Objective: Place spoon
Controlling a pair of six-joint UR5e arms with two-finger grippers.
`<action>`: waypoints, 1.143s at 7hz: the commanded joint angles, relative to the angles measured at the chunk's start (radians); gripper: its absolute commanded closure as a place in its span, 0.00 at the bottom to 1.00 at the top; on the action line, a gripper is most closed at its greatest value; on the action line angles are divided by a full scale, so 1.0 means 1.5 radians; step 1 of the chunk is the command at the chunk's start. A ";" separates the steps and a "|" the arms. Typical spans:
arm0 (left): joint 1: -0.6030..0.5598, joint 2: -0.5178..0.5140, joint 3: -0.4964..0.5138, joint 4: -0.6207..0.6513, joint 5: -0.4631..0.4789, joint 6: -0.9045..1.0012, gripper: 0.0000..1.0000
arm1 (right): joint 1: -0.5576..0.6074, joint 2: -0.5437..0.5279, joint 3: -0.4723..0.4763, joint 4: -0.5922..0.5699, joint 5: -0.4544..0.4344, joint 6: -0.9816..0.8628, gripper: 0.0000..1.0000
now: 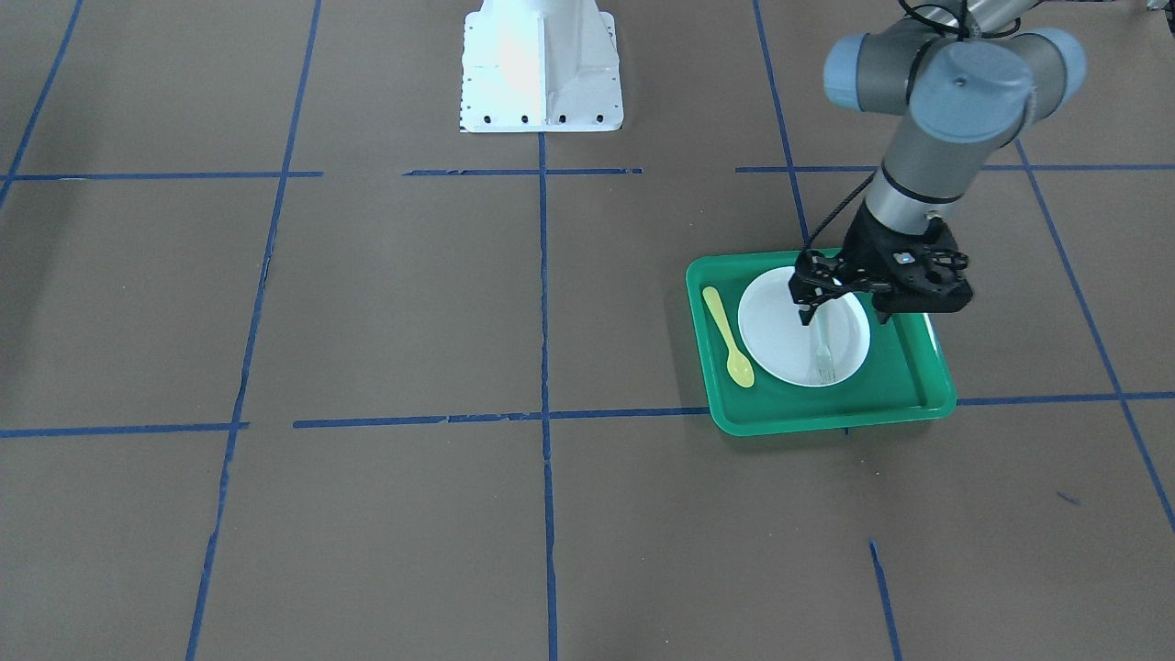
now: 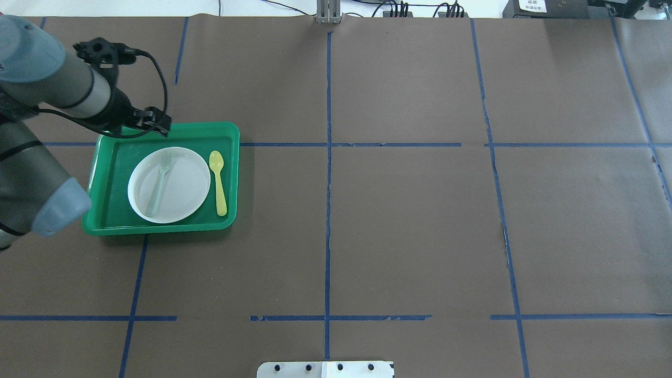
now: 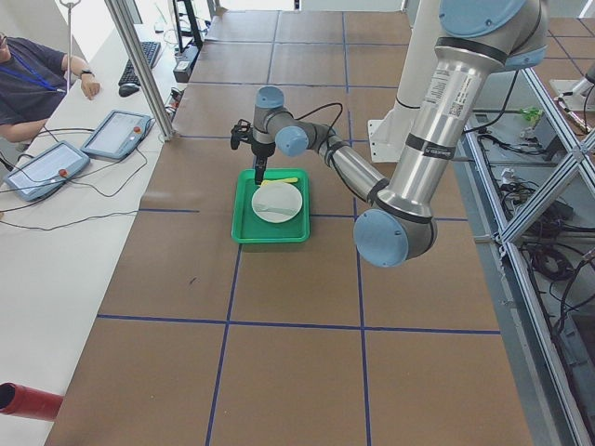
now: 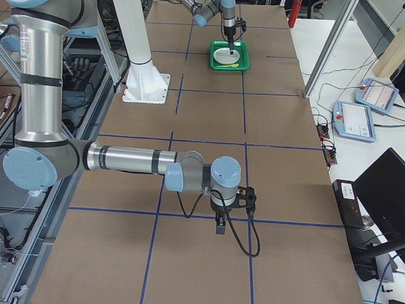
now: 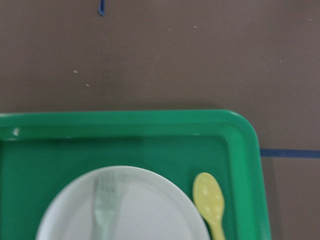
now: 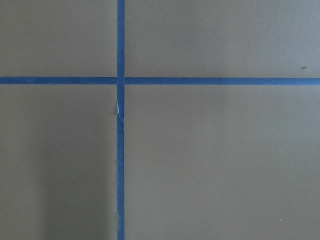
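Observation:
The yellow spoon [image 1: 730,340] lies flat in the green tray [image 1: 909,376], beside the white plate [image 1: 785,335], on the side toward the table's middle. It also shows in the overhead view [image 2: 218,181] and the left wrist view [image 5: 212,200]. A pale fork [image 1: 823,353] lies on the plate. My left gripper [image 1: 845,317] is open and empty and hangs above the tray, apart from the spoon; it also shows in the overhead view [image 2: 156,125]. My right gripper [image 4: 219,227] hovers over bare table far from the tray. I cannot tell whether it is open or shut.
Brown paper with blue tape lines [image 2: 328,210] covers the table. The white robot base [image 1: 542,73] stands at the table's middle edge. An operator [image 3: 37,79] and tablets [image 3: 116,135] are at a side table.

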State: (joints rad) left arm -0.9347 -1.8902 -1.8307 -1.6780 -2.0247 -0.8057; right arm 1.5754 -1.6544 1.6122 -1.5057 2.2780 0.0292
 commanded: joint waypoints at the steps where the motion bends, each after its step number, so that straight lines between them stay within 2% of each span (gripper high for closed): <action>1: -0.151 0.065 -0.005 0.080 -0.061 0.305 0.00 | 0.000 0.000 0.000 0.001 0.000 0.000 0.00; 2: -0.230 0.091 -0.002 0.136 -0.062 0.472 0.00 | 0.000 0.001 0.000 0.000 0.000 0.000 0.00; 3: -0.307 0.118 0.007 0.170 -0.062 0.569 0.00 | 0.000 0.001 0.000 0.001 0.000 0.000 0.00; 4: -0.405 0.162 0.019 0.199 -0.131 0.588 0.00 | 0.000 0.001 0.000 0.001 -0.001 0.000 0.00; 5: -0.463 0.211 0.035 0.182 -0.204 0.617 0.00 | 0.000 0.001 0.000 0.000 0.000 0.000 0.00; 6: -0.468 0.242 0.035 0.179 -0.209 0.676 0.00 | 0.000 0.001 0.000 0.001 0.000 0.000 0.00; 8: -0.468 0.268 0.031 0.178 -0.214 0.682 0.00 | 0.000 0.001 0.000 0.000 0.000 0.000 0.00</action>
State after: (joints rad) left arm -1.6317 -1.5136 -1.7807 -1.4100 -2.3362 0.2035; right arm 1.5754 -1.6537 1.6122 -1.5053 2.2779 0.0291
